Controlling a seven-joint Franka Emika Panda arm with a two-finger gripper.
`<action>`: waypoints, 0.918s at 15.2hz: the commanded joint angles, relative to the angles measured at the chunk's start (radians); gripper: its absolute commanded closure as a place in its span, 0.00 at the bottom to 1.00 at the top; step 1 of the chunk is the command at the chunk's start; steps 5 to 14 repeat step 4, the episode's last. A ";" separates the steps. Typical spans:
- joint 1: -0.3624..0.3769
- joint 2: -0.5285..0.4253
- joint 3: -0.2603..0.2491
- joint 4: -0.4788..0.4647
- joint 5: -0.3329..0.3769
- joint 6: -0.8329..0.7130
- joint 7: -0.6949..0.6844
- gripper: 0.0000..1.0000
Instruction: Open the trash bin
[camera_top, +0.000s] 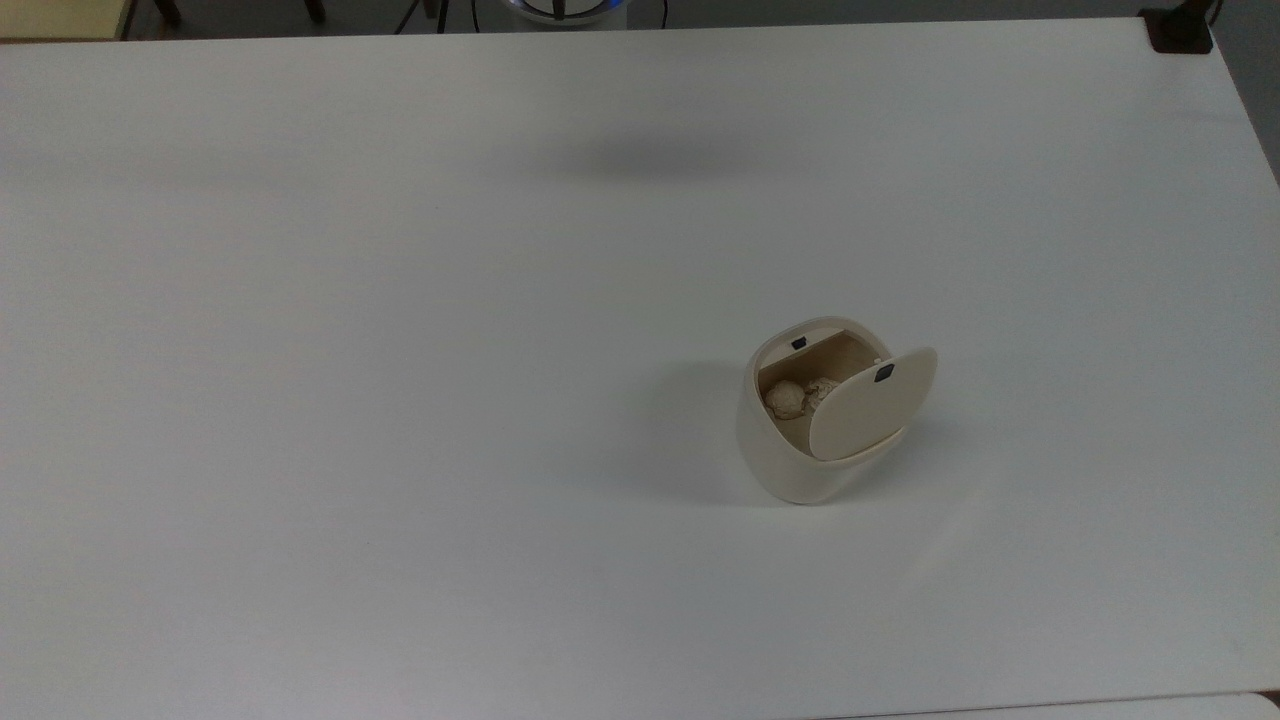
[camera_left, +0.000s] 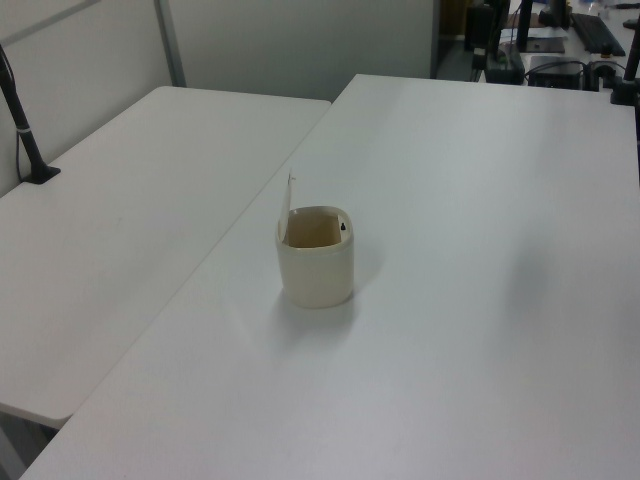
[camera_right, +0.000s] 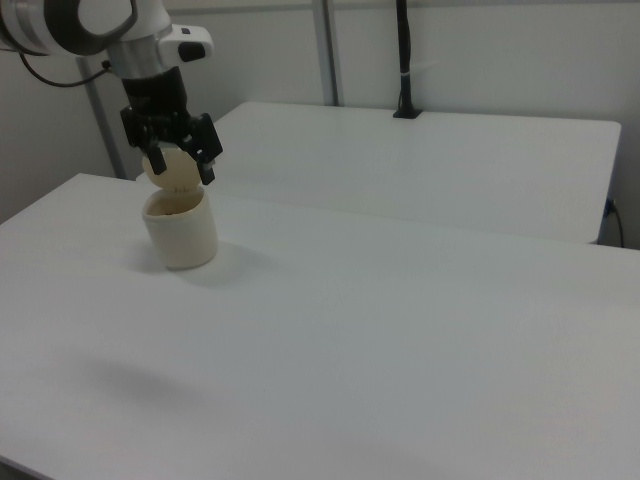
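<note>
The white table (camera_top: 400, 300) carries your trash bin (camera_top: 800, 450) right of centre in the top view, its lid (camera_top: 872, 403) already swung up. The gripper (camera_right: 183, 152) hangs spread and empty, well clear of the bin and its lid.

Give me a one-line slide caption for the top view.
Cream trash bin standing on a white table, lid swung open, two crumpled paper balls inside.
</note>
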 joint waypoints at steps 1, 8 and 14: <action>0.003 0.004 -0.005 -0.002 -0.039 0.005 -0.049 0.00; 0.008 0.006 -0.005 -0.002 -0.041 0.005 -0.045 0.00; 0.008 0.006 -0.005 -0.002 -0.041 0.005 -0.045 0.00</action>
